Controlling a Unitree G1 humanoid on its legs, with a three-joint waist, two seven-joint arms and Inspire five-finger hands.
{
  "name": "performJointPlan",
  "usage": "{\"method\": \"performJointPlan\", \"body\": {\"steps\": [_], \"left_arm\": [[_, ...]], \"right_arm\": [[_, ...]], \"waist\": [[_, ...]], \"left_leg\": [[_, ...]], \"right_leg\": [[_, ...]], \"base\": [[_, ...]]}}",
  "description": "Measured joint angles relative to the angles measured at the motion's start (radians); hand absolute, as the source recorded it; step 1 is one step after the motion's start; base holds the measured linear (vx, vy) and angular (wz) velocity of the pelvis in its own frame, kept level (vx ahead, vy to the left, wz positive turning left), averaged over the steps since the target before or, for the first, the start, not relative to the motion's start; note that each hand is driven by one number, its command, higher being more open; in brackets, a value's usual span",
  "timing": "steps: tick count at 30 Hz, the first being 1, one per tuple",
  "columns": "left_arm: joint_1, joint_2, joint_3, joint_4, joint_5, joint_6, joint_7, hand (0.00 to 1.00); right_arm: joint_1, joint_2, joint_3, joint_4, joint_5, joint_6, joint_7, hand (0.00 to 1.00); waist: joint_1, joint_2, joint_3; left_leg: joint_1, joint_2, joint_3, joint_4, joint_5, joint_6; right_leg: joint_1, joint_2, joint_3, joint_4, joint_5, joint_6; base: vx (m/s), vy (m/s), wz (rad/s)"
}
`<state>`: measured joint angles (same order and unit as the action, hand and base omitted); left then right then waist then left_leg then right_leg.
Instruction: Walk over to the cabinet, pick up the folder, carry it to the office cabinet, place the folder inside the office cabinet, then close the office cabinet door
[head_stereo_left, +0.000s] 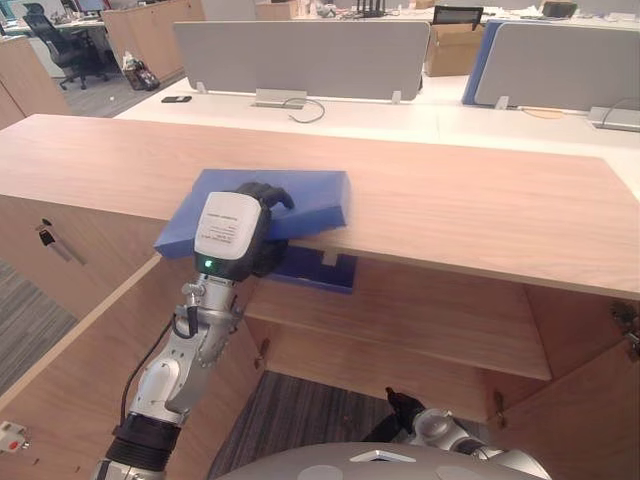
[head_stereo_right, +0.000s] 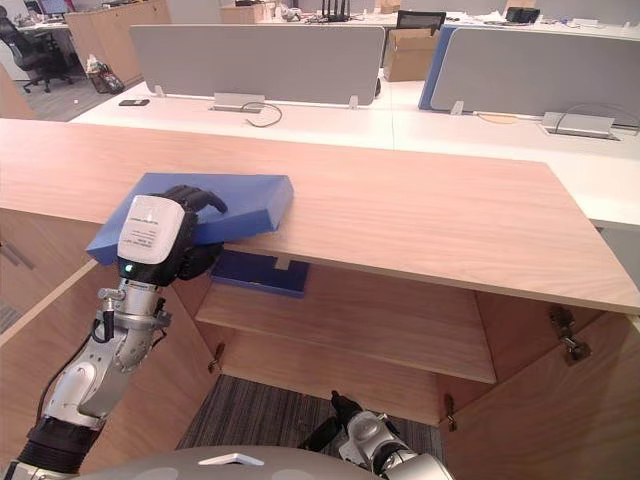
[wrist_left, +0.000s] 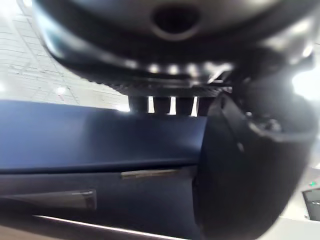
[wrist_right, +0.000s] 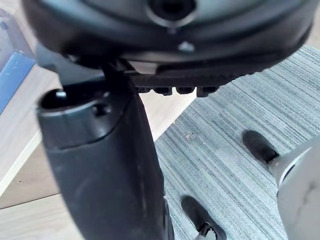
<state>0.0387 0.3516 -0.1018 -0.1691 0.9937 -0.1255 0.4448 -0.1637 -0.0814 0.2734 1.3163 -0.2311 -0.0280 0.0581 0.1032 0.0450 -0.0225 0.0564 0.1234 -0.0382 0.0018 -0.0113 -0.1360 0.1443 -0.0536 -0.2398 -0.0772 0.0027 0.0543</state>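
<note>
I see the blue folder (head_stereo_left: 305, 195) lying flat on the wooden cabinet's top surface (head_stereo_left: 470, 215), its near corner jutting over the front edge. My left hand (head_stereo_left: 233, 236) is clamped on that overhanging part, fingers (head_stereo_left: 262, 193) curled over the top and thumb underneath. Just below, a darker blue item (head_stereo_left: 318, 269) sits on the shelf (head_stereo_left: 420, 320) inside the cabinet. My right hand (wrist_right: 100, 160) hangs low above the grey carpet (wrist_right: 225, 160); I cannot tell its state.
</note>
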Motion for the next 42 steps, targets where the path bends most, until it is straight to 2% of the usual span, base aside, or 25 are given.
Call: {"method": "performJointPlan", "body": {"steps": [4,7,8,9,10,13,14,17,19,22,26,27,34,38,42], "left_arm": [[0.002,-0.114,0.110,-0.122,-0.051,0.068,0.012,0.00],[0.051,-0.190,0.217,-0.273,-0.203,0.086,0.036,0.00],[0.077,-0.210,0.249,-0.321,-0.272,0.085,0.042,0.00],[0.113,-0.230,0.290,-0.387,-0.373,0.082,0.049,0.00],[0.129,-0.241,0.325,-0.418,-0.429,0.082,0.055,0.00],[0.131,-0.245,0.406,-0.482,-0.513,0.081,0.069,0.00],[0.131,-0.246,0.418,-0.496,-0.521,0.081,0.072,0.00],[0.127,-0.247,0.470,-0.548,-0.554,0.053,0.081,0.00],[0.123,-0.247,0.482,-0.549,-0.564,0.040,0.081,0.00],[0.115,-0.247,0.482,-0.549,-0.605,0.035,0.064,0.00],[0.110,-0.247,0.482,-0.545,-0.648,0.034,0.012,0.00],[0.109,-0.247,0.482,-0.544,-0.649,0.034,0.007,0.00],[0.104,-0.248,0.456,-0.504,-0.687,0.033,-0.067,0.00],[0.095,-0.248,0.405,-0.501,-0.687,0.033,-0.104,0.00],[0.082,-0.241,0.380,-0.500,-0.687,0.032,-0.125,0.00]], "right_arm": [[0.010,0.001,-0.014,-0.026,0.007,0.001,0.000,1.00],[0.063,-0.005,-0.039,-0.195,0.039,0.001,-0.001,1.00],[0.102,-0.012,-0.044,-0.303,0.063,0.001,0.001,1.00],[0.168,-0.033,-0.044,-0.510,0.125,-0.001,0.011,1.00],[0.208,-0.051,-0.045,-0.634,0.195,-0.011,0.040,1.00],[0.312,-0.094,-0.047,-0.919,0.369,-0.056,0.125,1.00],[0.329,-0.101,-0.046,-0.957,0.398,-0.061,0.141,1.00],[0.393,-0.146,-0.040,-1.090,0.603,-0.066,0.269,1.00],[0.395,-0.181,-0.028,-1.108,0.665,-0.065,0.318,1.00],[0.389,-0.283,-0.006,-1.166,0.719,-0.043,0.392,1.00],[0.353,-0.494,0.050,-1.232,0.779,0.005,0.501,1.00],[0.344,-0.520,0.064,-1.239,0.792,0.011,0.512,1.00],[0.170,-0.746,0.286,-1.359,0.882,0.087,0.644,1.00],[0.083,-0.823,0.379,-1.438,0.967,0.122,0.711,1.00],[-0.013,-0.825,0.429,-1.472,1.030,0.134,0.723,1.00]], "waist": [[-0.001,-0.003,0.020],[-0.004,-0.004,0.028],[-0.010,-0.004,0.029],[-0.015,-0.003,0.030],[-0.022,-0.003,0.030],[-0.027,-0.005,0.029],[-0.029,-0.005,0.029],[-0.036,-0.007,0.027],[-0.039,-0.004,0.027],[-0.033,0.004,0.027],[-0.024,0.007,0.027],[-0.024,0.008,0.027],[-0.015,0.042,0.022],[0.007,0.053,0.026],[0.012,0.055,0.026]], "left_leg": [[-0.003,0.003,0.008,0.004,-0.002,0.001],[-0.014,0.009,0.033,0.023,-0.020,-0.001],[-0.012,0.011,0.042,0.032,-0.029,0.000],[-0.014,0.012,0.056,0.049,-0.045,0.000],[-0.013,0.013,0.066,0.063,-0.056,0.002],[-0.014,0.023,0.102,0.096,-0.086,0.002],[-0.015,0.025,0.107,0.101,-0.090,0.002],[-0.014,0.028,0.124,0.100,-0.095,0.000],[-0.014,0.028,0.129,0.099,-0.096,0.000],[-0.015,0.028,0.138,0.098,-0.096,0.001],[-0.015,0.027,0.135,0.100,-0.096,0.001],[-0.015,0.027,0.134,0.101,-0.096,0.001],[-0.020,0.027,0.126,0.130,-0.102,0.010],[-0.036,0.028,0.119,0.154,-0.108,0.012],[-0.042,0.028,0.117,0.169,-0.111,0.013]], "right_leg": [[-0.006,0.002,0.011,0.000,0.000,0.000],[-0.022,0.007,0.032,0.000,0.001,-0.002],[-0.022,0.007,0.042,0.000,0.001,-0.002],[-0.023,0.007,0.055,0.000,0.001,-0.002],[-0.023,0.008,0.065,0.000,0.001,-0.002],[-0.028,0.012,0.100,0.000,0.001,-0.002],[-0.029,0.013,0.105,0.000,0.001,-0.002],[-0.041,0.018,0.124,0.000,0.001,-0.002],[-0.045,0.020,0.130,0.000,0.001,-0.002],[-0.053,0.022,0.138,0.005,0.002,-0.002],[-0.052,0.022,0.137,0.007,0.001,-0.002],[-0.052,0.022,0.136,0.008,0.001,-0.003],[-0.051,0.021,0.134,0.027,-0.002,-0.005],[-0.057,0.022,0.132,0.040,-0.002,-0.006],[-0.058,0.022,0.133,0.045,-0.002,-0.006]], "base": [[0.03,0.017,-0.07],[0.03,0.025,-0.25],[0.05,0.041,-0.27],[0.05,0.054,-0.32],[0.04,0.060,-0.33],[0.01,0.046,-0.34],[0.01,0.035,-0.30],[0.03,0.027,-0.18],[0.02,0.018,-0.11],[0.02,0.028,-0.09],[0.00,0.008,0.00],[-0.01,0.022,0.03],[-0.03,0.020,0.02],[-0.05,0.023,0.04],[-0.04,0.024,0.01]]}}
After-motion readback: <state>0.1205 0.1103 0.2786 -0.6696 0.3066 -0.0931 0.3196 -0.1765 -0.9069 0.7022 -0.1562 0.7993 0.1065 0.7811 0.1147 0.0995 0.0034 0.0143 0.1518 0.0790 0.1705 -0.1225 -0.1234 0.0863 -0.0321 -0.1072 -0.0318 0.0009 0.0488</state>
